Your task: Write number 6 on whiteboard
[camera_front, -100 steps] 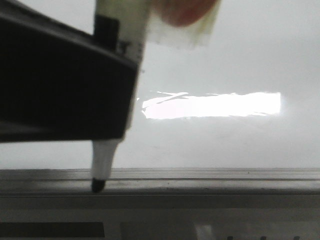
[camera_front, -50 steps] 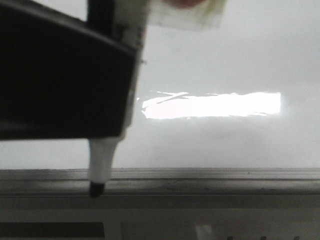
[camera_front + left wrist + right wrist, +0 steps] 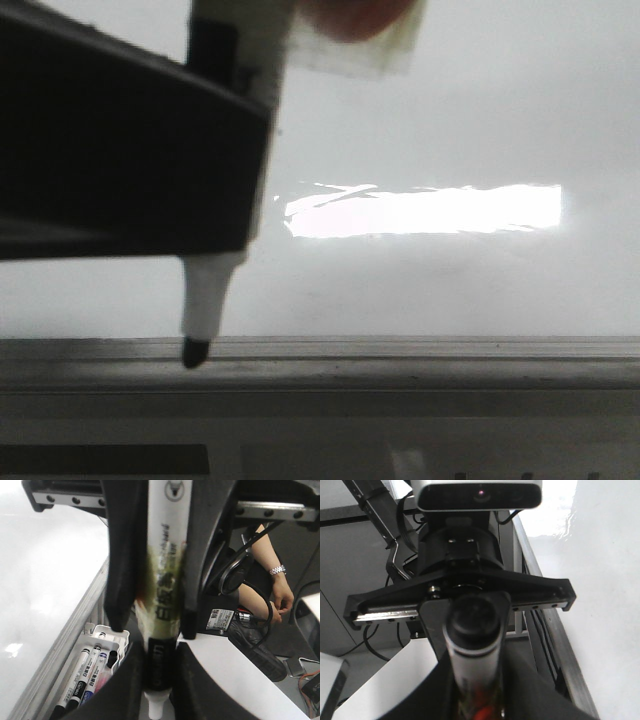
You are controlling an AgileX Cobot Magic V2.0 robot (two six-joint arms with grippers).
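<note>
Glossy whiteboard fills the front view. Left gripper clenches a marker upright, tip down over the rail. Right gripper also grasps a marker.

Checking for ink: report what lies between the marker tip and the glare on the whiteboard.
Front view: bare whiteboard between marker tip and glare; no ink shows.
</note>
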